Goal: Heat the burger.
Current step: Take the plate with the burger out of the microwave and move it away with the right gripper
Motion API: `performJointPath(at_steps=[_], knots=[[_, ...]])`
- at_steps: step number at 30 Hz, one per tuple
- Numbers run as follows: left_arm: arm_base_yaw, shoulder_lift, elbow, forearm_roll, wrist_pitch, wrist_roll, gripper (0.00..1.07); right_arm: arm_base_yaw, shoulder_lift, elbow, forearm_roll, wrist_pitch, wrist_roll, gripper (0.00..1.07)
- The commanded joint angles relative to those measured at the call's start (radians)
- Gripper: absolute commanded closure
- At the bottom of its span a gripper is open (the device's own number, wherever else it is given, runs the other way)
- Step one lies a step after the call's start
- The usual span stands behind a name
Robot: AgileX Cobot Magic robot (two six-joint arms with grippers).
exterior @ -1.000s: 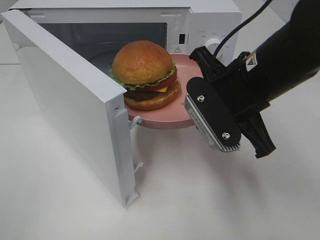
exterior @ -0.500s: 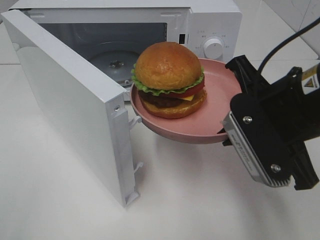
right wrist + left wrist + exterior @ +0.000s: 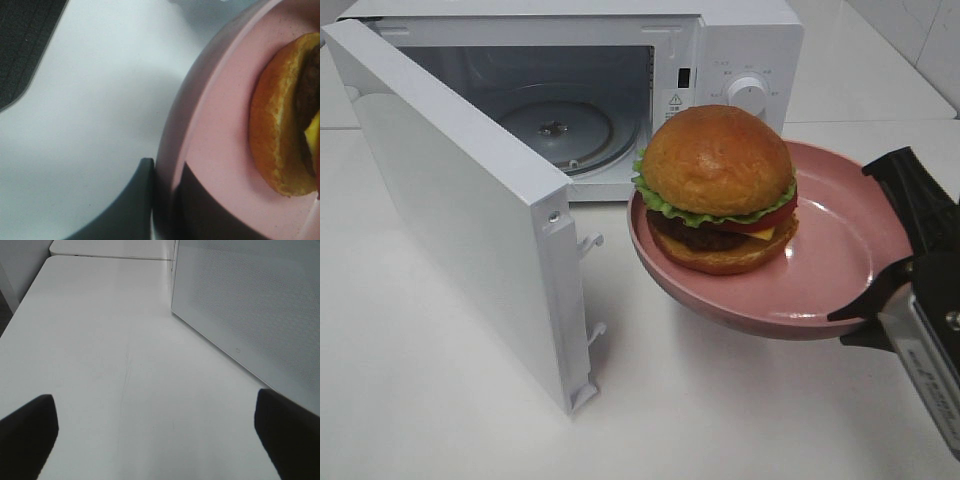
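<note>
While the burger (image 3: 718,187) sits on the pink plate (image 3: 840,250) held in the air before the open microwave (image 3: 740,45), the right gripper (image 3: 890,300), clamped on the rim, should keep it level; the left gripper (image 3: 155,432) gapes wide, empty

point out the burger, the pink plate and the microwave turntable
burger (image 3: 716,160), exterior high view, top of the bun
pink plate (image 3: 840,245), exterior high view, bare inner surface
microwave turntable (image 3: 555,130), exterior high view, centre hub
</note>
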Motion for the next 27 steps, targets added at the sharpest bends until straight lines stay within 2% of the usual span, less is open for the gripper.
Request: performJointPath(at_steps=[1,11,15,18,20,27], knots=[[0.0,-0.006,0.003,-0.001,-0.003,0.0,0.06,-0.005,-0.084,0.002,-0.069,0.008,0.073,1.06],[0.0,-0.006,0.003,-0.001,-0.003,0.0,0.06,-0.005,-0.173,0.002,-0.235,0.116,0.274,1.06],[0.0,-0.006,0.003,-0.001,-0.003,0.0,0.06,-0.005,-0.171,0.002,-0.306,0.16,0.499,1.06],[0.0,-0.006,0.003,-0.001,-0.003,0.0,0.06,-0.005,-0.171,0.002,-0.316,0.165,0.525,1.06],[0.0,-0.006,0.003,-0.001,-0.003,0.0,0.06,-0.005,-0.171,0.002,-0.361,0.196,0.637,1.06],[0.0,-0.006,0.003,-0.001,-0.003,0.0,0.06,-0.005,-0.171,0.002,-0.421,0.245,0.817,1.06]])
